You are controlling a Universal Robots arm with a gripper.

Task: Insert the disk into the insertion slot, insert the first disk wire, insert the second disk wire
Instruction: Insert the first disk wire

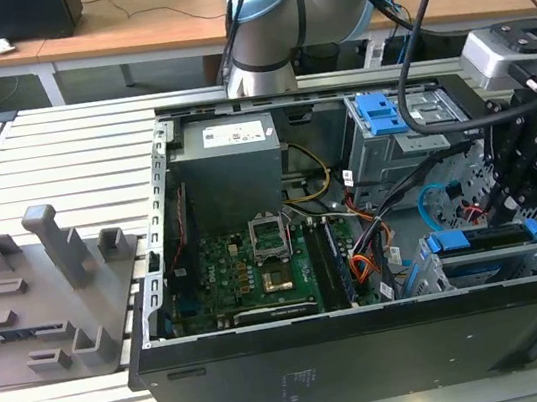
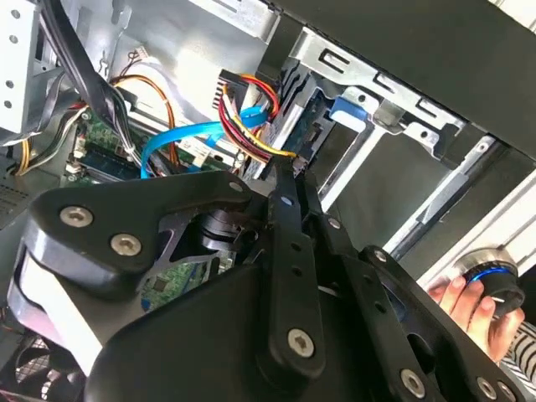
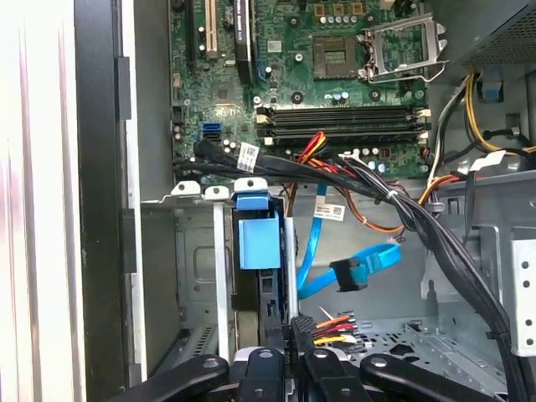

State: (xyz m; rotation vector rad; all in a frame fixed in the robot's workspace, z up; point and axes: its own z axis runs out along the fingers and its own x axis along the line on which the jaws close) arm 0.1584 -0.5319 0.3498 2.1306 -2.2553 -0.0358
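**Gripper (image 1: pixel 501 217) closed on a wire plug (image 3: pixel 306 329)**

Exterior view: we see the gripper low over the disk (image 1: pixel 481 238), seated in the insertion slot (image 1: pixel 423 277) at the exterior view's right.

Second wrist view: its fingers (image 2: pixel 280 251) meet at the tips, coloured wires (image 2: pixel 251 126) reaching them.

First wrist view: they pinch the black wire plug just beside the disk (image 3: pixel 260 243).

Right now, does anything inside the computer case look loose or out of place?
Yes. The blue cable hangs loose beside the disk; its black plug is joined to nothing. The gripper is shut on the coloured-wire plug.
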